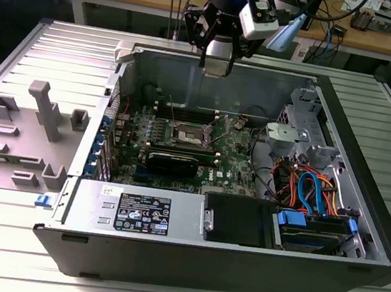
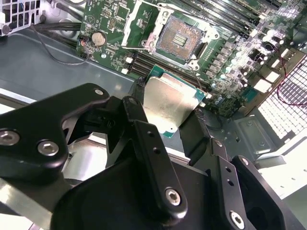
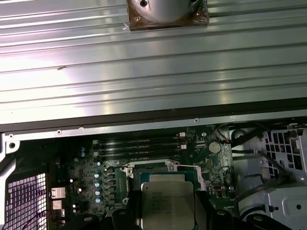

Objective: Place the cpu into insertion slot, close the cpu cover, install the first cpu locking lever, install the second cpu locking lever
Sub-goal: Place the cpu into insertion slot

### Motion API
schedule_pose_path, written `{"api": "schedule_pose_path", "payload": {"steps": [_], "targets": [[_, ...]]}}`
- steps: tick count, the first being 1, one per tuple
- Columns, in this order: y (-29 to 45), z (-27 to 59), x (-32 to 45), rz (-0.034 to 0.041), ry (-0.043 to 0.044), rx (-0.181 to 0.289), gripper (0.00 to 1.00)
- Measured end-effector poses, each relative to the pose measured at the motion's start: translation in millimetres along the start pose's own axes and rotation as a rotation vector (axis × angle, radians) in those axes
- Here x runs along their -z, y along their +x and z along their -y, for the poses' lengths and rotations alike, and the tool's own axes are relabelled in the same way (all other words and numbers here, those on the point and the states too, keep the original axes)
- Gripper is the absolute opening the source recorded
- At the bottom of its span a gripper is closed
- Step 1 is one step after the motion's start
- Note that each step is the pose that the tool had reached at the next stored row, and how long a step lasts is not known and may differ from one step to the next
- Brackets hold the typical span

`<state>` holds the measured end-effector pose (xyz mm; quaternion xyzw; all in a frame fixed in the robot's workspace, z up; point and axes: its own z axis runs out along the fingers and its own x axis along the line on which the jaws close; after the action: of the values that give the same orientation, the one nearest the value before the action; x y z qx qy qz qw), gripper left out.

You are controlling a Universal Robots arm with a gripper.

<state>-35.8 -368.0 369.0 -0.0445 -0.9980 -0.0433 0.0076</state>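
The gripper (image 2: 169, 100) is clamped on two opposite edges of the cpu (image 2: 172, 108), holding it flat and high above the case (image 1: 364, 175), while the bare insertion slot (image 2: 181, 38) lies well below on the green board (image 2: 110, 19), seemingly not squarely underneath.

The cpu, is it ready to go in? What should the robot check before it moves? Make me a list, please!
1. Gripper shut on the cpu, with fingers on two opposite edges: ok.
2. Insertion slot bare, nothing lying in it: ok.
3. Cpu seated in the slot: not ok. It hangs in the air above the green board.
4. Nothing between the cpu and the slot in the second wrist view: ok.
5. Cpu corners turned to match the slot: cannot tell.
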Motion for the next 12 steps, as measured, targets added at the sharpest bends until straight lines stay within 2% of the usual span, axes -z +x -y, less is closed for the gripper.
{"api": "schedule_pose_path", "payload": {"steps": [12], "targets": [[0.0, 0.0, 0.0, 0.0003, 0.0043, 0.000, 0.54]]}}
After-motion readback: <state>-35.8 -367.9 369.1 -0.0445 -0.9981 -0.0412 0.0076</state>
